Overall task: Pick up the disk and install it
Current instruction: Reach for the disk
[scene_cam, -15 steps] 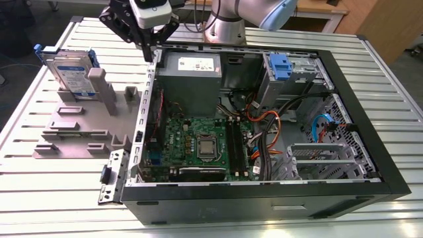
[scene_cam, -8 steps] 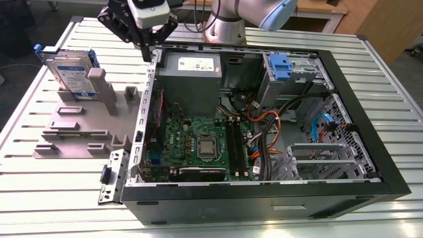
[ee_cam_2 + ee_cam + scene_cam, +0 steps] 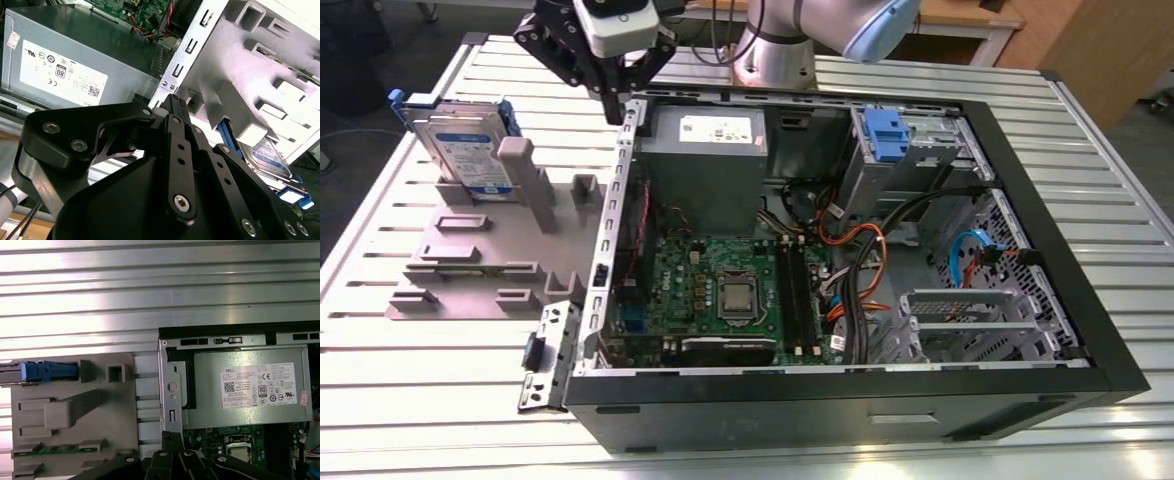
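A ribbed metal table [image 3: 427, 400] carries everything. On the exterior view's right of it lies an open computer case [image 3: 854, 410], side panel off, so its inside can be reached from above. Its grey power supply [image 3: 707, 165] sits in the far corner, toward the exterior view's left.

Just beside the case, on the exterior view's left, is a grey plastic holder [image 3: 480, 260] with slots and posts. The disk [image 3: 460, 145] stands on edge at the far end of this holder, held upright in a slot. Judging by this pose, it is set upright so that its thin sides are free for a pinch. It is not yet picked up and is well apart from the case's drive bays.

The gripper [image 3: 611, 112] hangs above the far left edge of the case wall, between the power supply and the holder. Its fingers [image 3: 172, 102] look pressed together, and they hold and touch nothing.
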Tool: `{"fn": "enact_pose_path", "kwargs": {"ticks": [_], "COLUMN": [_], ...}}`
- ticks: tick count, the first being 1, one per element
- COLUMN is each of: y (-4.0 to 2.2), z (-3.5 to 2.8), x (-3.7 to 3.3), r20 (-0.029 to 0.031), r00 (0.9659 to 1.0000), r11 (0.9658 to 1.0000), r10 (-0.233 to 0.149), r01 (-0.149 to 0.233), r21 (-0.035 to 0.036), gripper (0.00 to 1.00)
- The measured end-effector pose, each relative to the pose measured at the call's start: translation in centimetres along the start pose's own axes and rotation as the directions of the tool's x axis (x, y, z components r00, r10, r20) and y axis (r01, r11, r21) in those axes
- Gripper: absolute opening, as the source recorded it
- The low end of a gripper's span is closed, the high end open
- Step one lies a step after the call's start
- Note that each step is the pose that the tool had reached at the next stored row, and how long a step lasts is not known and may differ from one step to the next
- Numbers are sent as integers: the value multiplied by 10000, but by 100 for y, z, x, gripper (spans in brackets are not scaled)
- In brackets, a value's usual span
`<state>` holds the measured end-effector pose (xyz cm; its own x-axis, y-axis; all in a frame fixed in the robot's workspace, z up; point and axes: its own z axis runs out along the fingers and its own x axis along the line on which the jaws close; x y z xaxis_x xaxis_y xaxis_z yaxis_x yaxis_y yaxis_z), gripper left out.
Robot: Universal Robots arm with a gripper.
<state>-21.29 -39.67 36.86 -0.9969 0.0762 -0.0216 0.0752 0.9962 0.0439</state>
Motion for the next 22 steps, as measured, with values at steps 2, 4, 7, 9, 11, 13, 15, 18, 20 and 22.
{"fn": "enact_pose_path", "kwargs": {"ticks": [2,4,7,9,11,13,15,18,20,22], "y": [-1,-1,-2,-2,-3,-3,-4,-4,-5,-5], "z": [0,0,1,1,1,1,1,1,1,1], "x": [6,12,20,26,32,39,46,55,61,67], "r20": [0,0,0,0,0,0,0,0,0,0], "r00": [10000,10000,10000,10000,10000,10000,10000,10000,10000,10000], "r11": [10000,10000,10000,10000,10000,10000,10000,10000,10000,10000], "r10": [0,0,0,0,0,0,0,0,0,0], "r01": [0,0,0,0,0,0,0,0,0,0], "r21": [0,0,0,0,0,-1,0,0,0,0], "gripper": [11,11,11,11,11,11,11,11,11,11]}}
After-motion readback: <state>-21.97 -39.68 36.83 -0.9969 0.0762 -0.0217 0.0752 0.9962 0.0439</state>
